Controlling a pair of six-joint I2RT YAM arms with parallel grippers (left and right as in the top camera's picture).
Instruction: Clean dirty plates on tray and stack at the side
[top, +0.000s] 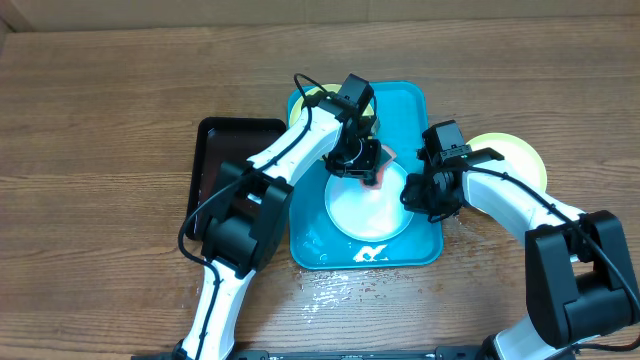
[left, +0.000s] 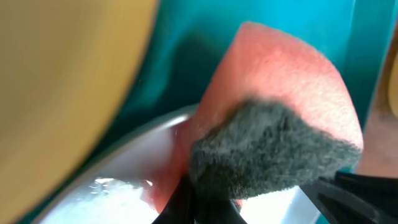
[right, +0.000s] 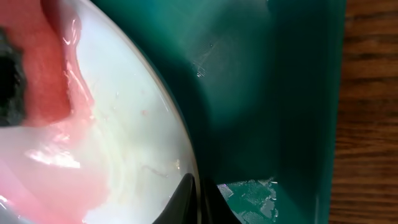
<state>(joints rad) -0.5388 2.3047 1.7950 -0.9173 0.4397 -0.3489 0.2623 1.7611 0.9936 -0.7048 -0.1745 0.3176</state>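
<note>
Seen from overhead, the left arm (top: 290, 150) covers most of the far plate (top: 312, 97) and the right side of the black tray (top: 215, 160). The right arm (top: 510, 195) hides part of the plate on the table (top: 515, 155). The left wrist view is blurred: the sponge (left: 280, 124) covers part of it, and a yellow shape (left: 62, 81) at left cannot be named. The right wrist view cuts the middle plate (right: 124, 143) off at its left and bottom edges.
</note>
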